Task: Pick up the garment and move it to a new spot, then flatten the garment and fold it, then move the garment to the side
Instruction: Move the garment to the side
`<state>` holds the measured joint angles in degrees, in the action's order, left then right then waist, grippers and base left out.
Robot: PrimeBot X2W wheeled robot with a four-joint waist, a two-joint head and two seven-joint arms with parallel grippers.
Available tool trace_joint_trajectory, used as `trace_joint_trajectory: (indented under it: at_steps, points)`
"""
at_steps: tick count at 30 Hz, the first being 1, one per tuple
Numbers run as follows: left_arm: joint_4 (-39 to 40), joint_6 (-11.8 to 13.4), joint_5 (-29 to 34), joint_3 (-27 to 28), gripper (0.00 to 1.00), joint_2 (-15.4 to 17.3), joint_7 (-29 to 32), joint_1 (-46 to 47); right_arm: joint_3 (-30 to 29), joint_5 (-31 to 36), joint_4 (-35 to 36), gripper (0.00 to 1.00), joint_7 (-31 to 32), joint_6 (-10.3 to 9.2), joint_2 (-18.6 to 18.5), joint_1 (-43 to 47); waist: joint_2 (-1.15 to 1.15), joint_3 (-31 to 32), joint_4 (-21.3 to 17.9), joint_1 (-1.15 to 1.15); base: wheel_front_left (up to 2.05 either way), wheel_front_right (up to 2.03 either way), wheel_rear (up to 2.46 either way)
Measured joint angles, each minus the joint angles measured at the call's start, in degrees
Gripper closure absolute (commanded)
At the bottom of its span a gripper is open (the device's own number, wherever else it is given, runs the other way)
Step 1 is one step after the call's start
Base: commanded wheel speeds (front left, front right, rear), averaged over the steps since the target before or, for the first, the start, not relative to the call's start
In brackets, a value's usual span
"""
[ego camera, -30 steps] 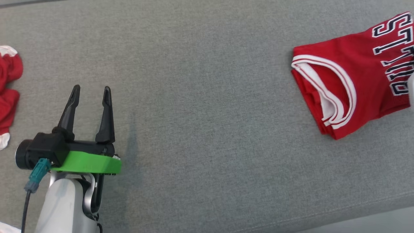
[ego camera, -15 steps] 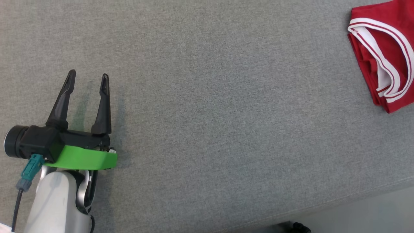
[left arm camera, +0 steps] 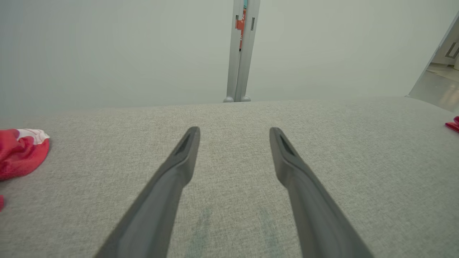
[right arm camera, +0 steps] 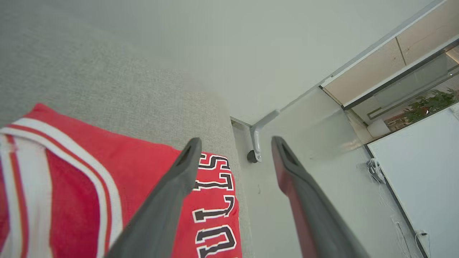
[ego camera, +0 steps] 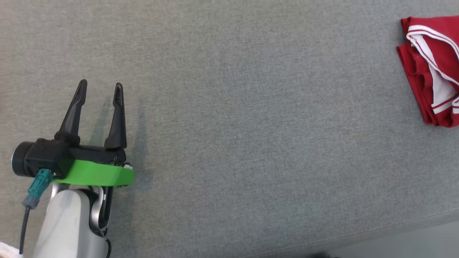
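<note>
The garment (ego camera: 430,71) is a red jersey with white trim and dark lettering, lying folded on the grey fabric surface (ego camera: 233,125) at the head view's right edge. In the right wrist view my right gripper (right arm camera: 235,140) hovers over the garment (right arm camera: 125,172) near the surface's end. Its fingers are apart, with nothing between them. My left gripper (ego camera: 100,86) is open at the lower left, far from the garment and well above bare fabric. The left wrist view shows the left gripper (left arm camera: 233,130) empty, with a sliver of the garment (left arm camera: 453,124) at the far right.
A crumpled red and white cloth (left arm camera: 21,150) lies at the left in the left wrist view. The surface's front edge (ego camera: 394,233) runs along the lower right. Beyond the surface's end are pale floor and a caster leg (right arm camera: 252,156).
The head camera has shifted, so the garment now sits at the picture's right edge and the crumpled cloth at the left is gone from it. The left gripper stays open.
</note>
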<state>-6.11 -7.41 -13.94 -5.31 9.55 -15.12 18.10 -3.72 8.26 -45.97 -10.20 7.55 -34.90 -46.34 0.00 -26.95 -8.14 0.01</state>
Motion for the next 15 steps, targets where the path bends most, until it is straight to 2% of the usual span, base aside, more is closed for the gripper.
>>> trace_joint_trajectory:
  at_steps: [7,15]
  points:
    - [-2.36,0.0,-0.4,1.87,0.0,-2.2,0.0,-2.87,-4.36,-8.44,6.42,0.0,-3.86,0.0,11.25,9.06,0.0,4.9,2.06,0.0,0.0,0.0,0.0]
    - [-4.19,0.0,-0.53,4.78,0.0,-3.89,0.0,-7.95,-0.35,-15.19,19.23,0.0,-4.61,-0.01,17.86,21.8,0.0,11.9,4.35,-0.01,0.0,0.0,0.0]
